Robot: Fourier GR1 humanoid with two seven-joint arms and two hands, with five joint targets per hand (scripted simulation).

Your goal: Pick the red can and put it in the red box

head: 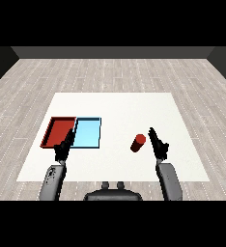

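Note:
The red can [138,143] stands upright on the white table [120,111], right of centre. My right hand [158,144] hovers just to the right of it, fingers straight and pointing away from me, a small gap between hand and can. The red tray [54,131] lies at the table's left with nothing in it. My left hand [65,146] is over the red tray's near right corner, fingers straight, holding nothing.
A light blue tray [88,132] lies directly right of the red tray, sharing an edge, between the red tray and the can. Wooden floor surrounds the table on all sides.

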